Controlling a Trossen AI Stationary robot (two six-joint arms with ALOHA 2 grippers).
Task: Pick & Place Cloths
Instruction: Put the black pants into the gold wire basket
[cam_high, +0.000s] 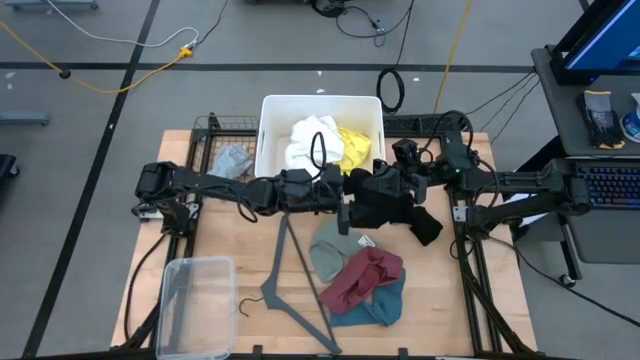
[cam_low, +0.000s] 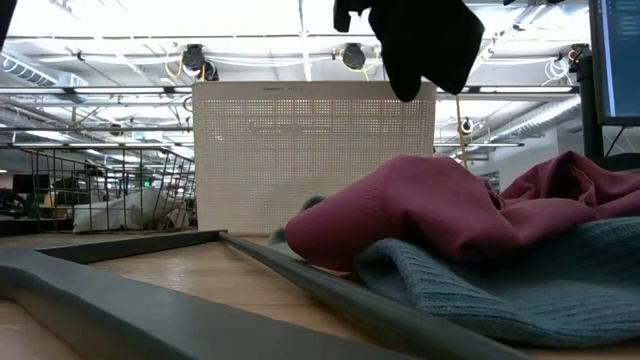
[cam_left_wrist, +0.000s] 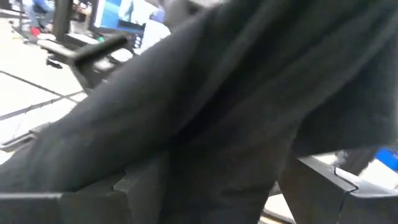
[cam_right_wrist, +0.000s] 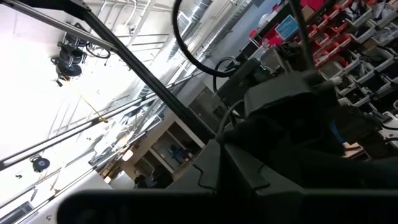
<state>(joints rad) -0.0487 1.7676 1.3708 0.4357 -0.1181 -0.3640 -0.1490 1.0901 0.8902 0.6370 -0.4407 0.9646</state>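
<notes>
A black cloth (cam_high: 392, 203) hangs in the air over the table's middle, just near of the white bin (cam_high: 270, 120). It also shows at the top of the low view (cam_low: 420, 40). My right gripper (cam_high: 398, 172) is shut on the cloth's upper part. My left gripper (cam_high: 346, 196) reaches in level from the table's left and stands open. The black cloth (cam_left_wrist: 224, 106) hangs right before its fingers and between them. White (cam_high: 308, 140) and yellow (cam_high: 355, 146) cloths lie in the bin. Sage-green (cam_high: 328, 255), maroon (cam_high: 362, 278) and teal (cam_high: 385, 305) cloths lie heaped on the table. My left gripper has the black cloth hanging between its spread fingers (cam_left_wrist: 127, 186); I cannot tell whether they touch it. My right gripper holds the black cloth's upper part (cam_right_wrist: 292, 146) pinched between its shut fingers. It comes from the table's right, tipped a little upward. The cloth hangs slack below, clear of the table.
A thin grey hanger (cam_high: 300, 285) lies on the table near the heap. A clear plastic tub (cam_high: 195, 300) stands at the near left corner. A wire basket (cam_high: 225, 155) left of the bin holds a grey cloth (cam_high: 233, 160). A desk with a keyboard (cam_high: 610, 185) stands to the right.
</notes>
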